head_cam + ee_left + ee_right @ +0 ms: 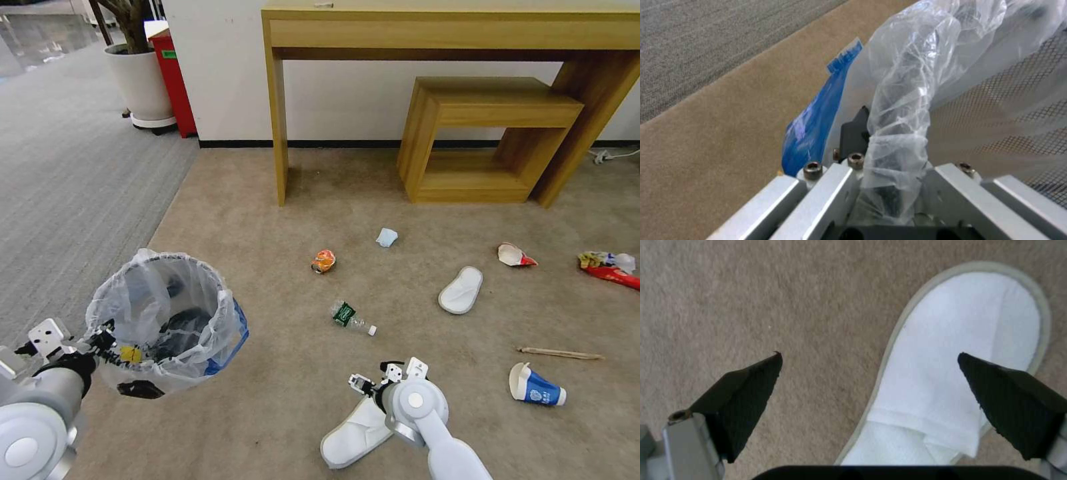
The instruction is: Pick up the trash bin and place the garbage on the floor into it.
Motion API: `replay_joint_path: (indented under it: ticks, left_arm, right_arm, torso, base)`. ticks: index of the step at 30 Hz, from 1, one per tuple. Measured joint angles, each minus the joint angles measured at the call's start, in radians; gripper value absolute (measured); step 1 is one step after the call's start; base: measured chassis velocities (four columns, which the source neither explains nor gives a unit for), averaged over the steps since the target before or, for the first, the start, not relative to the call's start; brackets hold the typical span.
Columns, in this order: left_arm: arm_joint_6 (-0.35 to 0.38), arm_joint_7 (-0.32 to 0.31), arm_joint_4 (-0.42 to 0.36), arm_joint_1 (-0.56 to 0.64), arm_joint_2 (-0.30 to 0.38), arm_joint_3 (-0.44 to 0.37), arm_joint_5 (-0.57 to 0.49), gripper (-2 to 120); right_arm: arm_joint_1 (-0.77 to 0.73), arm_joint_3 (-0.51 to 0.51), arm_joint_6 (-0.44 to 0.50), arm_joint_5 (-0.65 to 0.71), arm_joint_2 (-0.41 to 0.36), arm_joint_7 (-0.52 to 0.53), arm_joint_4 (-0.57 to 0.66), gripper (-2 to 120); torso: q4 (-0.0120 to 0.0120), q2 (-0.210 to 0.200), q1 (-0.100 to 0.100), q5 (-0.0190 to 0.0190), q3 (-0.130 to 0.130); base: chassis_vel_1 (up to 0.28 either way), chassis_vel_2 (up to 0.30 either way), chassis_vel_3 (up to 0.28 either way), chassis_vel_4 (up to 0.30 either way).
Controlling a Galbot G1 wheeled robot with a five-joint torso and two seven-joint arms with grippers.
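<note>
Beige carpet floor (pixel 280 220): short pile, strewn with litter; grey ribbed carpet (pixel 67 187) alongside at 9 o'clock.
Trash bin (pixel 167 320): at 8 o'clock in the head view, held off the carpet, lined with crinkly clear plastic bag (pixel 907 100), blue showing at the lower side, dark mesh wall visible through the bag.
Left gripper (pixel 110 343): clamped on the bin's rim through the bunched bag, at the bin's near-left edge.
Right gripper (pixel 869 373): spread wide, pointing down above the carpet at 6 o'clock in the head view, one black fingertip (pixel 751 390) over bare carpet, the other over the near slipper.
Near slipper (pixel 353 433): white, flat, lying directly under the right gripper, not gripped.
Far slipper (pixel 461 290): white, at 3 o'clock from centre.
Small bottle (pixel 352 317): green label, lying just beyond the right gripper.
Crushed can (pixel 324 261): orange, near centre.
Light-blue mask (pixel 387 237): crumpled, toward 2 o'clock of the can.
Blue paper cup (pixel 537 387): on its side, at 4 o'clock.
Wooden stick (pixel 560 353): just beyond the blue cup.
Red-white crushed cup (pixel 515 255): at 3 o'clock.
Red wrapper (pixel 610 267): at the right edge.
</note>
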Motion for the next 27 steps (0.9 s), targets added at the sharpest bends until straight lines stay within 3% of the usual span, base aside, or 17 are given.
replay_joint_path:
  ticks: [11, 27]
  left_arm:
    - [0.0, 0.003, 0.006, -0.006, -0.001, 0.008, 0.005, 1]
    - [0.0, 0.006, 0.002, 0.0, -0.016, 0.01, 0.018, 1]
  right_arm:
    - [-0.032, 0.012, 0.008, -0.066, -0.017, 0.007, 0.028, 100]
    - [-0.023, -0.024, 0.017, -0.211, -0.001, -0.058, -0.115, 100]
  torso:
    - [0.0, 0.0, 0.0, 0.0, 0.0]
    - [0.0, 0.0, 0.0, 0.0, 0.0]
  base:
    - [0.0, 0.0, 0.0, 0.0]
    - [0.0, 0.0, 0.0, 0.0]
